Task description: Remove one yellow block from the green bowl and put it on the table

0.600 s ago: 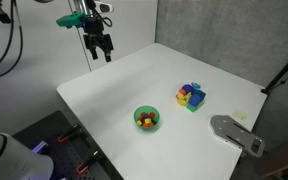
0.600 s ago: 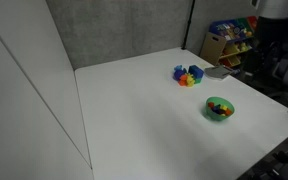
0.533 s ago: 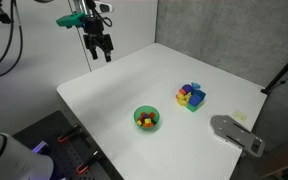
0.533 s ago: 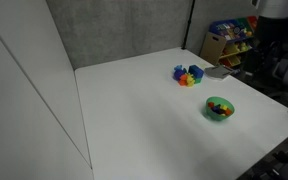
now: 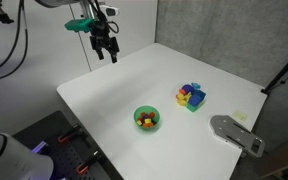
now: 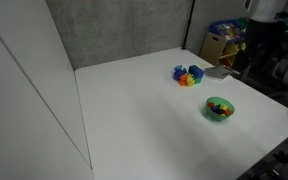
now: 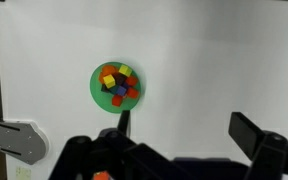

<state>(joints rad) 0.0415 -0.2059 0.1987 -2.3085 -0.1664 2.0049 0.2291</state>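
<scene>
We hover above the table (image 5: 104, 95)
Our gripper (image 5: 107, 59) gapes wide and empty, well apart from the green bowl (image 5: 137, 120)

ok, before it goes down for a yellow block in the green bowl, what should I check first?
1. gripper open: ok, fingers stand wide apart in the wrist view.
2. gripper empty: ok, nothing between the fingers.
3. yellow block on top in the green bowl: ok.
4. gripper over the bowl: not ok, it hangs high above the table beside the bowl.
5. finger room around the block: cannot tell, other blocks crowd it.
6. bare table beside the bowl: ok.
</scene>
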